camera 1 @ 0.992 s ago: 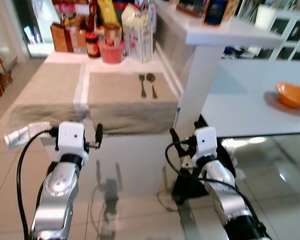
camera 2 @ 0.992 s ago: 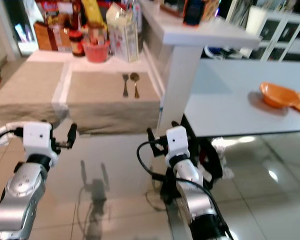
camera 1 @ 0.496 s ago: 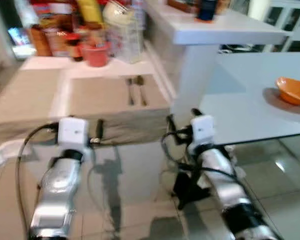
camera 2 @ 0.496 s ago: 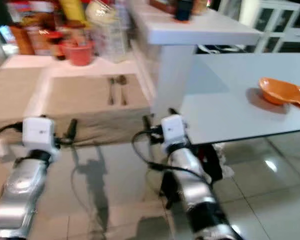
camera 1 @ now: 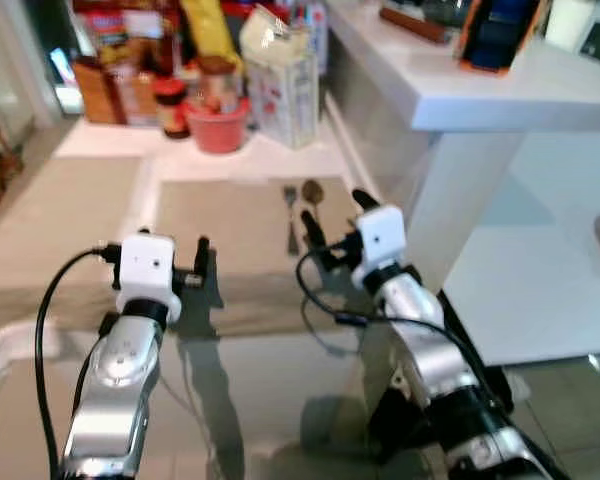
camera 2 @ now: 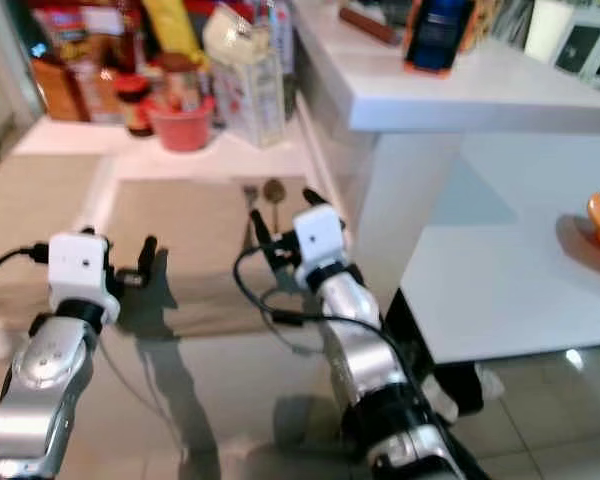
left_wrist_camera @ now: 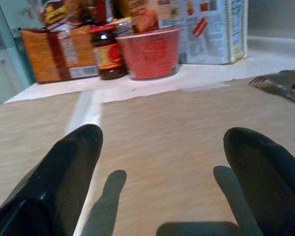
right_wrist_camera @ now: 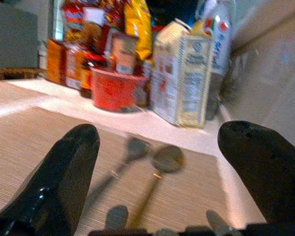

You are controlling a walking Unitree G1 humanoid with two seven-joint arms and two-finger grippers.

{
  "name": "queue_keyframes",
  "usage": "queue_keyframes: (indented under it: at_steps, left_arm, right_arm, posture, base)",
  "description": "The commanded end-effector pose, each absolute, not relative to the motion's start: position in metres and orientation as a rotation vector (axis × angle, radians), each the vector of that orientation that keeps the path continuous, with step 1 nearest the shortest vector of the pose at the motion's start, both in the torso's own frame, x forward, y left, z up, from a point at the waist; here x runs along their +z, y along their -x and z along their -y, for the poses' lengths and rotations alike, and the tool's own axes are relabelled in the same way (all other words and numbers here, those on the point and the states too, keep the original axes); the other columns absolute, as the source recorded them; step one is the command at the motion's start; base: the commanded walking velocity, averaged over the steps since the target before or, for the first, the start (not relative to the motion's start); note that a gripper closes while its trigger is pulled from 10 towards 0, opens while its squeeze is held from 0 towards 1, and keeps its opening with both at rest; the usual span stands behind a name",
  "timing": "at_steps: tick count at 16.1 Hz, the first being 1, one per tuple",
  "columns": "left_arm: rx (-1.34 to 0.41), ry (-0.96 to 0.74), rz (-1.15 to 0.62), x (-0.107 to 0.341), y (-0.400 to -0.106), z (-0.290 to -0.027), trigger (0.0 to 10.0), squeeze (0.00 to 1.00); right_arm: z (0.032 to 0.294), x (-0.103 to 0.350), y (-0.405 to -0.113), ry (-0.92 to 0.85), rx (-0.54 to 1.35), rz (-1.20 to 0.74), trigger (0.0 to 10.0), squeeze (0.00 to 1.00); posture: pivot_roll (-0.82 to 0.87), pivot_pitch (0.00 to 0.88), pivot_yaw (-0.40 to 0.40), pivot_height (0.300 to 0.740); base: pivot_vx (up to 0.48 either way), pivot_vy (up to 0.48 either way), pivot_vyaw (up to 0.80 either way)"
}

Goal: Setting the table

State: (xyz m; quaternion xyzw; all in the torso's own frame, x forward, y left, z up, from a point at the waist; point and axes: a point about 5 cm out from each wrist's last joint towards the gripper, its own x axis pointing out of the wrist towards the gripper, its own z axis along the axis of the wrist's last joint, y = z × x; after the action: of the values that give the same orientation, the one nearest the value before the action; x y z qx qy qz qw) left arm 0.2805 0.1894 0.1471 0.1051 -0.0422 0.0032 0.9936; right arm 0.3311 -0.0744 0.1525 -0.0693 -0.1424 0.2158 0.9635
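Beige placemat (camera 1: 230, 215) carries fork (camera 1: 289, 205) and spoon (camera 1: 311, 195) just beyond right gripper (camera 1: 330, 222), fingers apart; left gripper (left_wrist_camera: 157, 177) likewise spread.

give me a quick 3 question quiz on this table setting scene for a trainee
1. True or false: the fork and spoon lie side by side on the beige placemat.
2. Which gripper is nearer the cutlery? A) left gripper B) right gripper
3. Fill in: the red cup stands beside the milk ____.

Key: 1 true; 2 B; 3 carton. Both grippers are open and hold nothing.
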Motion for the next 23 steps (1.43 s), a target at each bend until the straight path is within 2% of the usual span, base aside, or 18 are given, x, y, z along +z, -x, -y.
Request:
queue_keyframes:
  at_steps: [1,5,9,17,21,23]
  left_arm:
    - [-0.014,-0.208,0.082,0.147,-0.28,-0.182,10.0,0.0]
    - [-0.013,-0.203,0.077,0.145,-0.281,-0.181,10.0,0.0]
    - [-0.017,-0.205,0.072,0.145,-0.28,-0.18,10.0,0.0]
    - [-0.025,-0.223,0.055,0.147,-0.278,-0.181,10.0,0.0]
    - [-0.028,-0.291,0.048,0.15,-0.276,-0.184,10.0,0.0]
    - [-0.026,-0.288,0.038,0.15,-0.275,-0.186,10.0,0.0]
  right_arm:
    - [0.082,0.151,-0.33,0.125,0.411,0.279,10.0,0.0]
    - [0.086,0.146,-0.336,0.097,0.382,0.219,10.0,0.0]
    - [0.075,0.156,-0.354,0.058,0.38,0.186,10.0,0.0]
    - [0.03,0.165,-0.376,-0.073,0.398,0.063,10.0,0.0]
    - [0.028,0.17,-0.38,-0.076,0.401,0.067,10.0,0.0]
    - [0.032,0.168,-0.382,-0.084,0.37,0.054,10.0,0.0]
  posture:
    - [0.09,0.0,-0.04,0.736]
    - [0.08,0.0,-0.037,0.736]
    - [0.09,0.0,-0.034,0.736]
    - [0.14,0.0,-0.045,0.736]
    - [0.16,0.0,-0.048,0.736]
    - [0.16,0.0,-0.045,0.736]
  base:
    - [0.0,0.0,0.0]
    - [0.0,0.0,0.0]
    - [0.0,0.0,0.0]
    - [0.0,0.06,0.0]
    - [0.36,0.119,0.0]
    - [0.0,0.0,0.0]
